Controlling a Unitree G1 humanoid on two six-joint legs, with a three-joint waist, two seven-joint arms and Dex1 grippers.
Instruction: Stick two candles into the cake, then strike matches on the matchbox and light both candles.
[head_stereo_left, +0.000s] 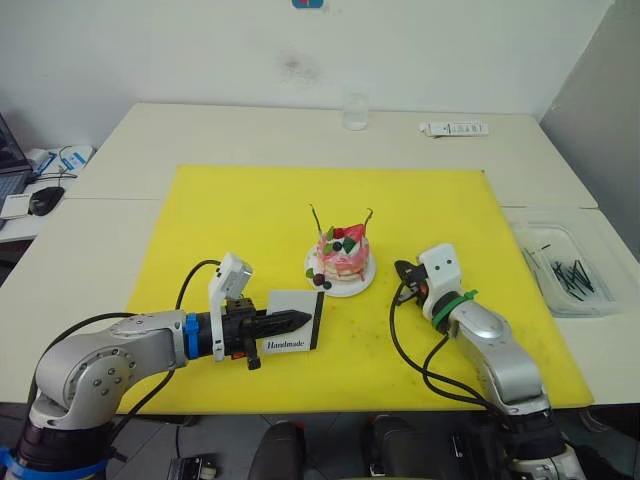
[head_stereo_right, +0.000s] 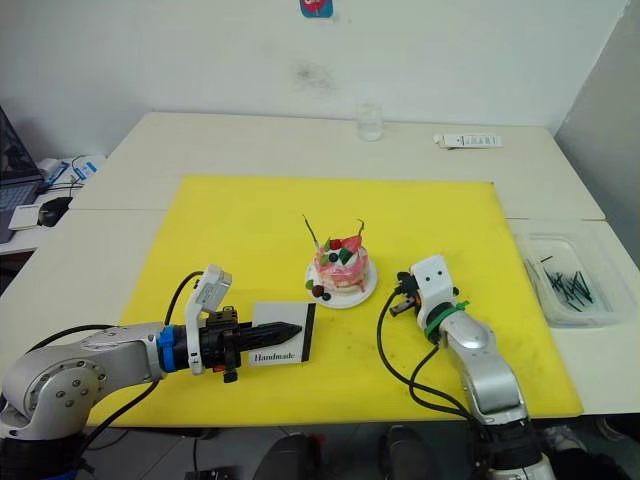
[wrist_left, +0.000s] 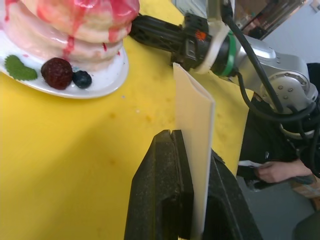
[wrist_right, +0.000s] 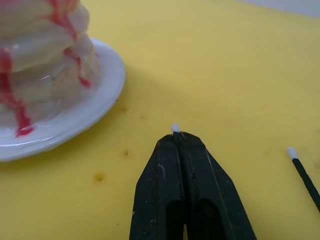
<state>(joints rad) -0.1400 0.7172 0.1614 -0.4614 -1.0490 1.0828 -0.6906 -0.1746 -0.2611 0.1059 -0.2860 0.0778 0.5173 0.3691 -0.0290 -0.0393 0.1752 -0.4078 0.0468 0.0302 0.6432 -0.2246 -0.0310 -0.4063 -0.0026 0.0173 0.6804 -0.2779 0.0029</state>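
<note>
Nearest to us, our left gripper is clamped on the matchbox, holding it on edge above the yellow mat with the "Handmade" face toward us and the black strip on the side facing the cake. Just beyond that gripper's tips sits the cake on its white plate, two candles rising from its top, one at each side. Our right gripper lies close to the plate on the other side from the left one, fingers pressed together on a match whose white head pokes out between the tips. Another match lies on the mat just beside that gripper. Well off to its right, a clear tray on the table holds more matches.
</note>
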